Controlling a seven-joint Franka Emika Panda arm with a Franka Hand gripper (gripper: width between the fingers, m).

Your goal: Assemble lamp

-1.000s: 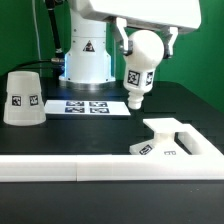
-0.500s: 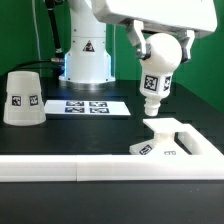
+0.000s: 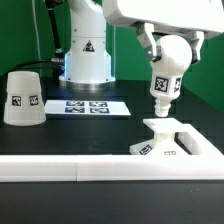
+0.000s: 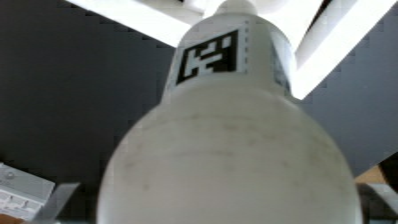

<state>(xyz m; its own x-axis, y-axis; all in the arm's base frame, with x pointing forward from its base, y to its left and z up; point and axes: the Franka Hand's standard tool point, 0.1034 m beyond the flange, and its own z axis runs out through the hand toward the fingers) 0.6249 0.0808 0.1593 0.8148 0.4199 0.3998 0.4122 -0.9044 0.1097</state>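
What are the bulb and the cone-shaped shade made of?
The bulb looks like white plastic, smooth and faintly glossy, with a soft highlight on its round head. The shade looks like matte white plastic too: even, opaque, no shine. Hard to be sure.

— Where does everything sit?

— The bulb [image 3: 165, 75] is between the 2 fingers of my claw [image 3: 172, 48], narrow end down. It hangs above the base [image 3: 178, 140] and apart from it. From my wrist, the bulb [image 4: 222, 130] fills the view, with the base [image 4: 338, 45] beyond its tip.

— And the rest?

— The base lies on the table [image 3: 60, 135] at the exterior view's right. The shade [image 3: 22, 97] stands at the exterior view's left, well apart from both. The marker board [image 3: 90, 105] lies flat between them, farther back, before my pedestal [image 3: 85, 55]. The rail [image 3: 60, 168] runs across the front, before all 3 parts, with the base just behind it.
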